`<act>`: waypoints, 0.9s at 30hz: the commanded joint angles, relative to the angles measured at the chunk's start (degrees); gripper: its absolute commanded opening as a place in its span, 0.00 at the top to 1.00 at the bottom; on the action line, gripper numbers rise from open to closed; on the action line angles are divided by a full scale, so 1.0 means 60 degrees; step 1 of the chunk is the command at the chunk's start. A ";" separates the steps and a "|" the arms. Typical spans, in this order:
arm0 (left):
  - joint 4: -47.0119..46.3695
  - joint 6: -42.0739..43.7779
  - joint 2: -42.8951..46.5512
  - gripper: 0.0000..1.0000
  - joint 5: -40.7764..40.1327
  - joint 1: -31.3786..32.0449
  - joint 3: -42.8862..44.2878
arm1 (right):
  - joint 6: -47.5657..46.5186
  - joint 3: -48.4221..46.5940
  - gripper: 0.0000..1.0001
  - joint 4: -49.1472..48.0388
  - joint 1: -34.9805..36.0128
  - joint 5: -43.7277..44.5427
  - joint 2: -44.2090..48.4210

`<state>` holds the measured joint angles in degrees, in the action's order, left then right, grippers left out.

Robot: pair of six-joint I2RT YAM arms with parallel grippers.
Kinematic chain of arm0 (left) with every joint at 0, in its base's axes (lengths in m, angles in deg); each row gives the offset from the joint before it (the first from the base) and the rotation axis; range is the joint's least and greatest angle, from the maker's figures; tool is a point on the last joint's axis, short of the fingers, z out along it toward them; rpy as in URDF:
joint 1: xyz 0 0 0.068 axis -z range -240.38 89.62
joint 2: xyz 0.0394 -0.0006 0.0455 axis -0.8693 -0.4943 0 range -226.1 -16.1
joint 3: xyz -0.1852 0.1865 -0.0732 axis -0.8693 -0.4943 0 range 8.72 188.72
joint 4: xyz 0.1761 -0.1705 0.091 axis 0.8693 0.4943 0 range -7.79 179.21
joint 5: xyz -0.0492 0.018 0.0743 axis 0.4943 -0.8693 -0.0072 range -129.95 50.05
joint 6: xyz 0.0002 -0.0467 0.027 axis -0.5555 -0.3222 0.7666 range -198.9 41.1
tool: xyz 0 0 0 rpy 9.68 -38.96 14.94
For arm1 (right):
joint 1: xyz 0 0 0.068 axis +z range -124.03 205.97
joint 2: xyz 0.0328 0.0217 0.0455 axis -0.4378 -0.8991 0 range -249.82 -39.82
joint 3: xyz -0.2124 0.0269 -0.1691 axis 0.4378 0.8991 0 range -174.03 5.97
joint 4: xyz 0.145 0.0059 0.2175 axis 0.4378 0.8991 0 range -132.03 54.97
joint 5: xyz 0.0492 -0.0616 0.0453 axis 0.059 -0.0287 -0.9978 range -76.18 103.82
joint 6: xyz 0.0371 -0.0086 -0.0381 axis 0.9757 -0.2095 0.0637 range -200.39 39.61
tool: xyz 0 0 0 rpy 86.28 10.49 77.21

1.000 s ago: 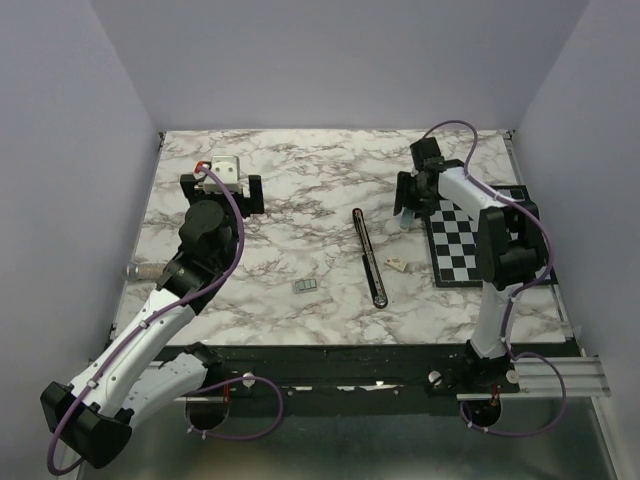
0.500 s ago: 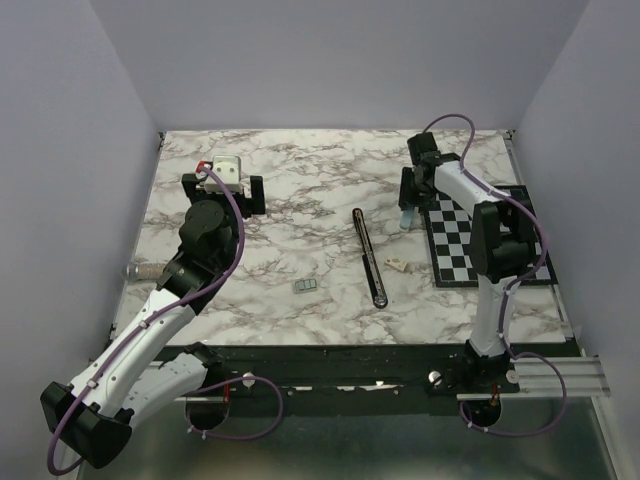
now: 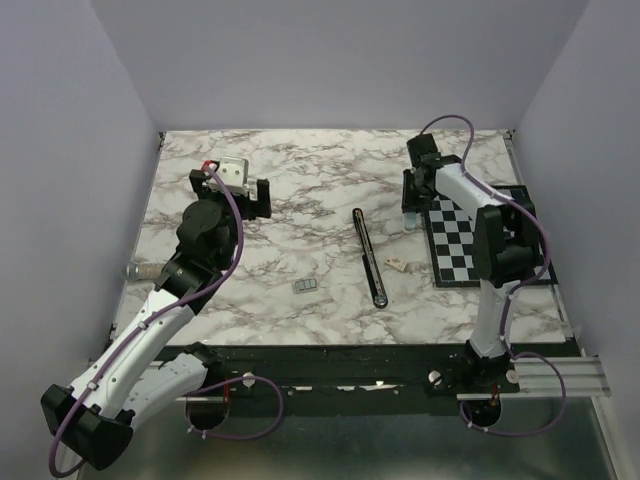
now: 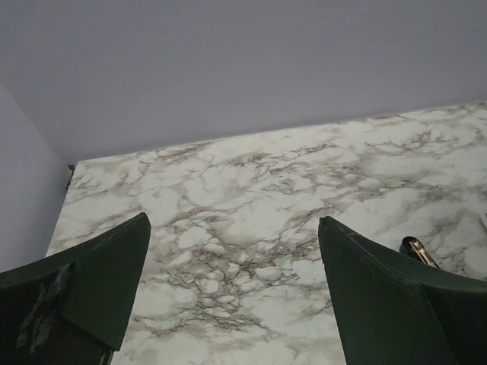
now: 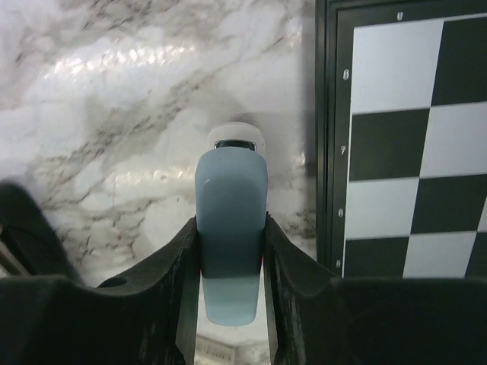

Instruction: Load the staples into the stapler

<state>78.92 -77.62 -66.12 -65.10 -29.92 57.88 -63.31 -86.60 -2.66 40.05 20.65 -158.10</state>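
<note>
Stapler (image 3: pixel 367 258) lies mid-surface, staples (image 3: pixel 306 286) to its near-left, while the left hand (image 4: pixel 232 228) hangs released near the far-left corner and the right hand (image 5: pixel 230 232) grasps a blue tube (image 5: pixel 230 179).

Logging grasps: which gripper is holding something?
The right gripper: its fingers clamp a pale blue object beside the checkerboard. The left gripper is open and empty.
</note>
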 commanded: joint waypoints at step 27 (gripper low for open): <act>0.0501 0.2012 -0.1111 0.01 1.2687 0.1133 0.0037 | -0.5570 0.5204 0.95 -0.2622 0.3291 -0.8008 1.0015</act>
<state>78.07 -68.94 -70.75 2.75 -26.33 55.81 -90.52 -58.06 -12.91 58.67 -17.88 -101.71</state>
